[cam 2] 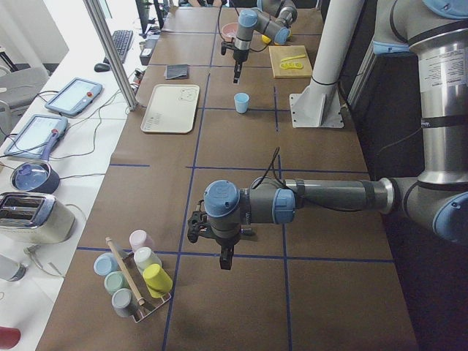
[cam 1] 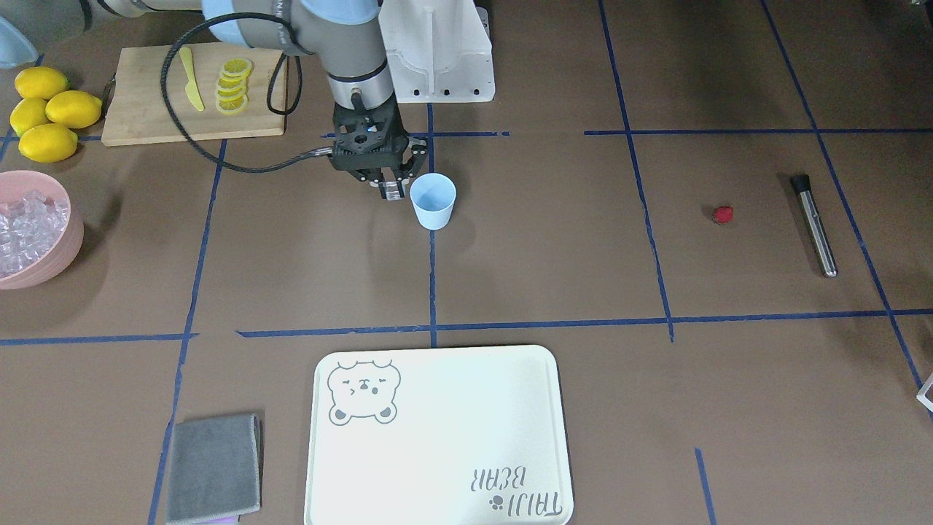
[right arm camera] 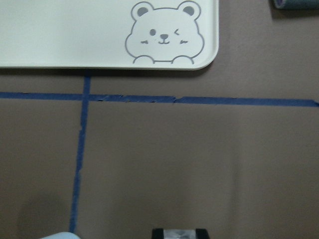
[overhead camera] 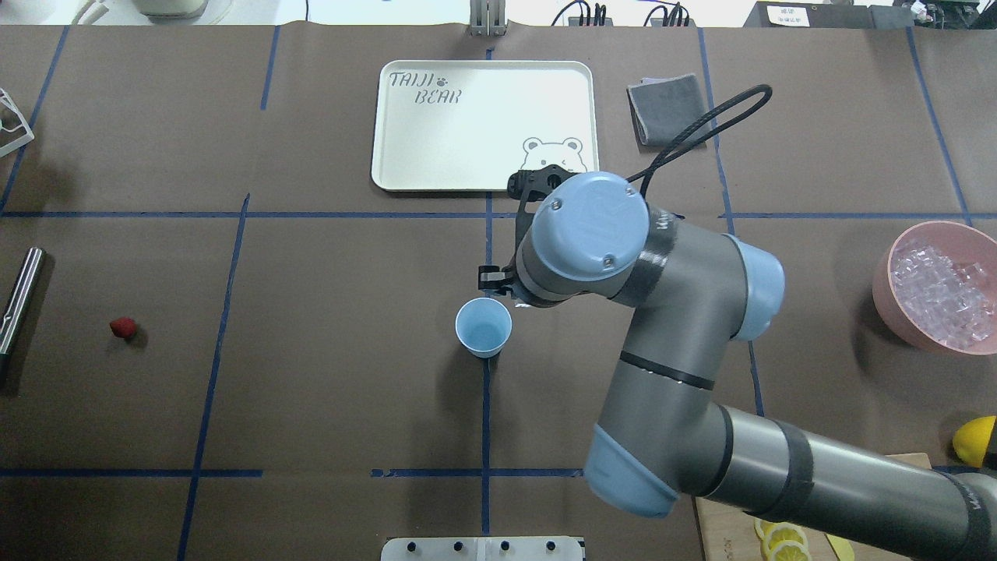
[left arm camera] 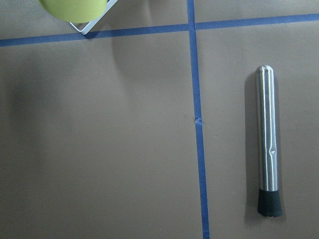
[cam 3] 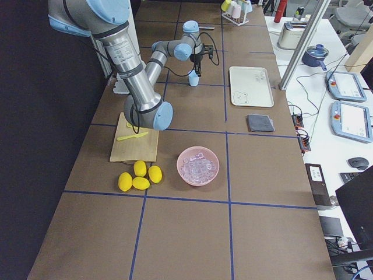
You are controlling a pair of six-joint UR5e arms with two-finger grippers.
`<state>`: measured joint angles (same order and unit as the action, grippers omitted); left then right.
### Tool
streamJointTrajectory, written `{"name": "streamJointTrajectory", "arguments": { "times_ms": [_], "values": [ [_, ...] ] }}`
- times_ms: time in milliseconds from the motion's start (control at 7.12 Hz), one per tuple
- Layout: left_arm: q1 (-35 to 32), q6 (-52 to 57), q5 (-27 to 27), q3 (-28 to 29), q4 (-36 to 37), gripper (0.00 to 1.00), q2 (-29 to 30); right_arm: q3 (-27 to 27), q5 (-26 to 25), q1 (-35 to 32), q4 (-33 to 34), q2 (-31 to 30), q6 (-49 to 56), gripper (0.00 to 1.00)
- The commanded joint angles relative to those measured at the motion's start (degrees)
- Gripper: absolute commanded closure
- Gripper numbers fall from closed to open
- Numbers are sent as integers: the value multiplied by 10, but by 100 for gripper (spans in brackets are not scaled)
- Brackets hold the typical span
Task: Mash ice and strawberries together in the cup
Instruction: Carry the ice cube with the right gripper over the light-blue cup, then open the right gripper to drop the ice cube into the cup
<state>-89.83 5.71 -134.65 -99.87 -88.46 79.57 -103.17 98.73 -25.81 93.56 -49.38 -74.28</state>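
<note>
The light blue cup point(cam 1: 433, 200) stands upright and looks empty at the table's middle; it also shows in the overhead view point(overhead camera: 484, 327). My right gripper point(cam 1: 393, 189) hangs just beside the cup's rim, shut on a clear ice cube point(right arm camera: 173, 233). More ice point(cam 1: 22, 226) fills the pink bowl point(cam 1: 69, 244). The red strawberry point(cam 1: 722, 214) lies alone on the table, far from the cup. My left gripper point(cam 2: 224, 259) hovers over the table near the metal muddler point(left arm camera: 266, 147). I cannot tell whether it is open or shut.
A cream bear tray point(cam 1: 437, 430) and a folded grey cloth point(cam 1: 213, 467) lie across from the robot. A cutting board point(cam 1: 146, 117) holds lemon slices and a yellow knife, with whole lemons point(cam 1: 47, 109) beside it. A rack of cups point(cam 2: 139, 281) stands near the left arm.
</note>
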Motion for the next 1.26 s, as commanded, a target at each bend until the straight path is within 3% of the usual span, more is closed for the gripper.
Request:
{"name": "streamJointTrajectory", "arguments": {
  "times_ms": [0,281,421,562,1124],
  "values": [
    [-1,0,0,1,1,0,0,59,-32,37,2,52,-32,96],
    [0,0,0,6,-2,0,0,58,-35,44,6,46,-32,96],
    [0,0,0,6,-1,0,0,59,-35,44,6,46,-32,86],
    [0,0,0,6,-1,0,0,58,-37,46,6,43,-32,1],
    [0,0,0,6,-2,0,0,58,-35,45,5,43,-26,1]
  ]
}}
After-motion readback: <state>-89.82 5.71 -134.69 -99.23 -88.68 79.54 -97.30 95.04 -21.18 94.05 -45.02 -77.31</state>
